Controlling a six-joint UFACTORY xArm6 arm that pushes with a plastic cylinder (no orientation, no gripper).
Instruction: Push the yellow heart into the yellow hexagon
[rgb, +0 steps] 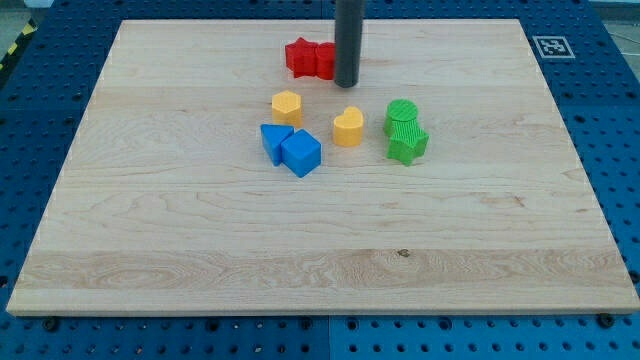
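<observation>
**Colours on the pale wood table**

The table (200, 260) is light, grained wood. The heart (347, 127) and hexagon (286, 106) are yellow. Two blocks (291, 148) are blue, two (405, 131) green, two (309, 58) red. The rod (347, 40) is dark grey.

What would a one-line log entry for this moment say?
my tip: beside red blocks, above yellow heart | yellow hexagon: left of heart, apart | push: not begun

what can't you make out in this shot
- Red blocks, camera view: my rod covers the right side of the one beside the star, so its shape is unclear.
- My tip: whether it touches the red blocks cannot be told.
- Rod's upper part: cut off by the view's top edge.
- Green blocks: two pressed together, the star hiding part of the round one.
</observation>
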